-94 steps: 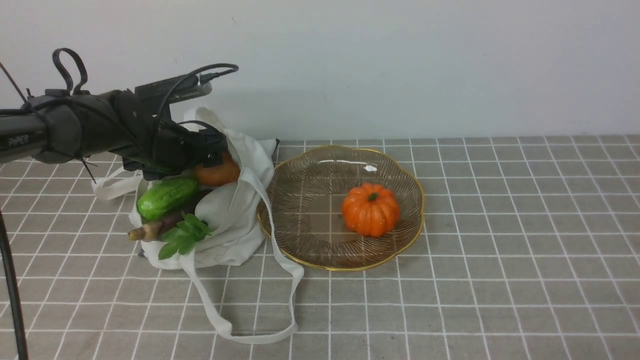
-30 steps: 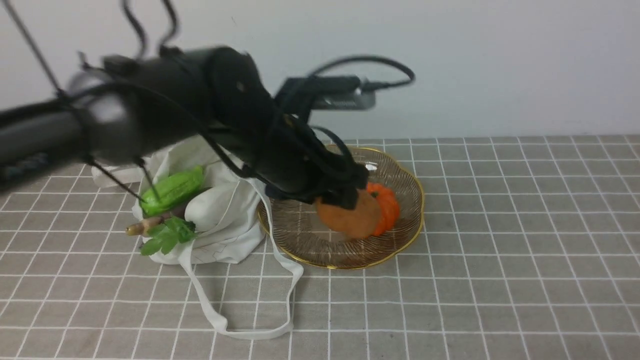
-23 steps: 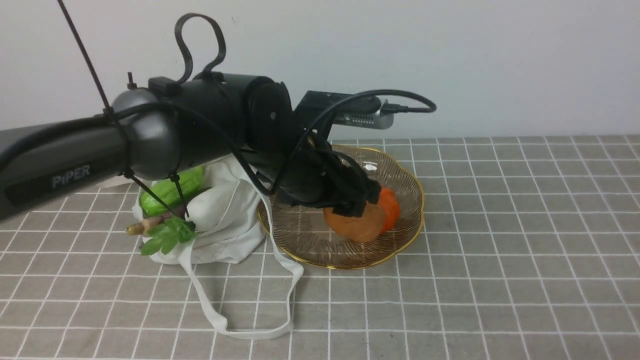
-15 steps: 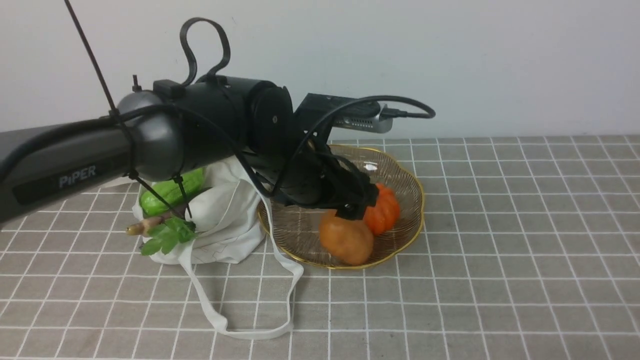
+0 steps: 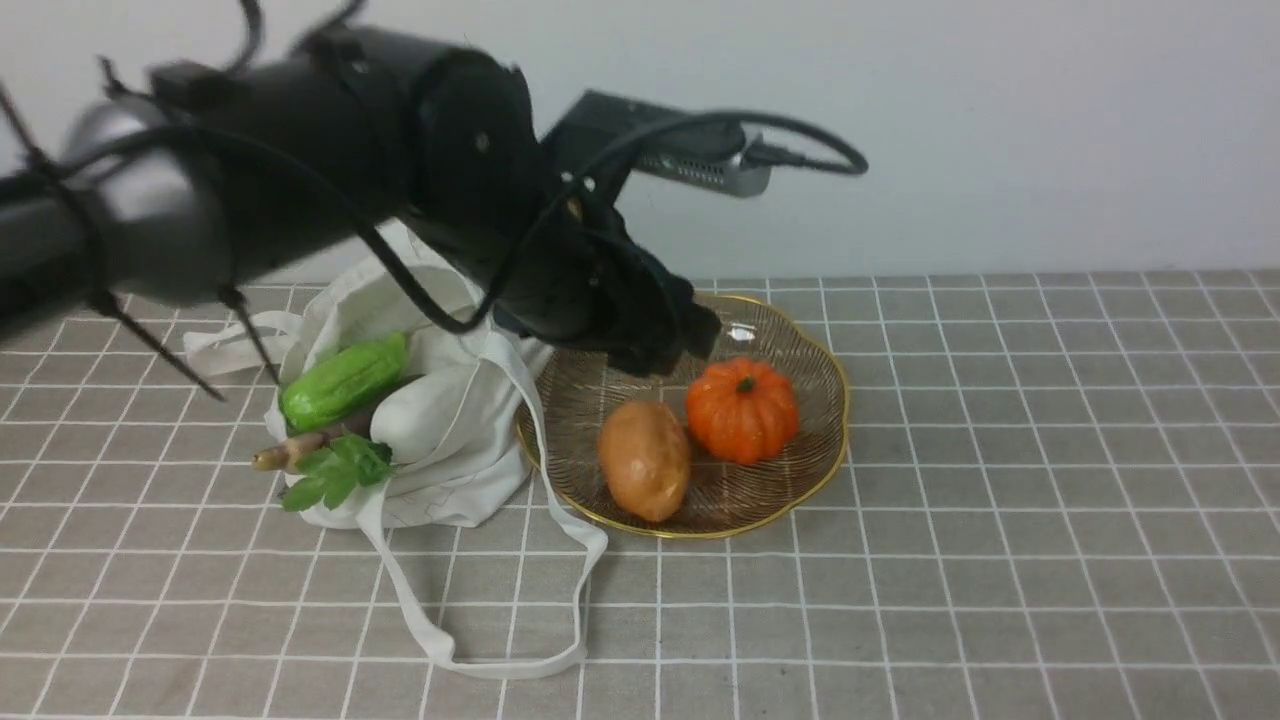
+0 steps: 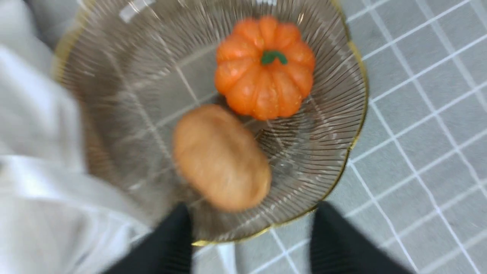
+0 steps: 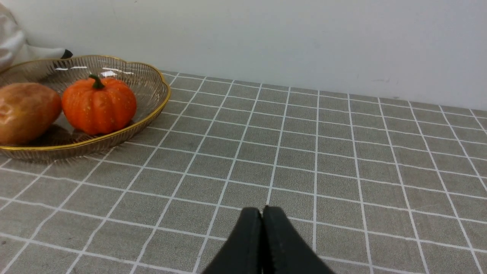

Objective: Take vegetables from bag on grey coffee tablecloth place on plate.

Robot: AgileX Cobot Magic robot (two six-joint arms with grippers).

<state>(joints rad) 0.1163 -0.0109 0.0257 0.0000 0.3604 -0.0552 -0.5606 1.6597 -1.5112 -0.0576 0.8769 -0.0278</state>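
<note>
Potato (image 5: 645, 458) is out of my left gripper (image 6: 253, 228) now. A second ago I was holding it over the plate (image 5: 590, 390). Now the two jaws are wide apart with nothing in them, and I have lifted the arm up and back toward the near side.

The potato lies under the jaws and a bit farther from me, on the near left part of the plate. It sits right beside the orange pumpkin (image 5: 741, 417), which is on its right. So that one is done.

Left of the plate, the bag (image 5: 450, 440) has three more things poking out of its left end: the green gourd (image 5: 343, 382), the thin brown root (image 5: 290, 452) and the leafy sprig (image 5: 335, 475). I think I must swing the arm back left for one of them.

My right gripper (image 7: 262, 213) is low over the tablecloth (image 5: 1000, 500), well apart from the plate. Its jaws are pressed together and hold nothing.
</note>
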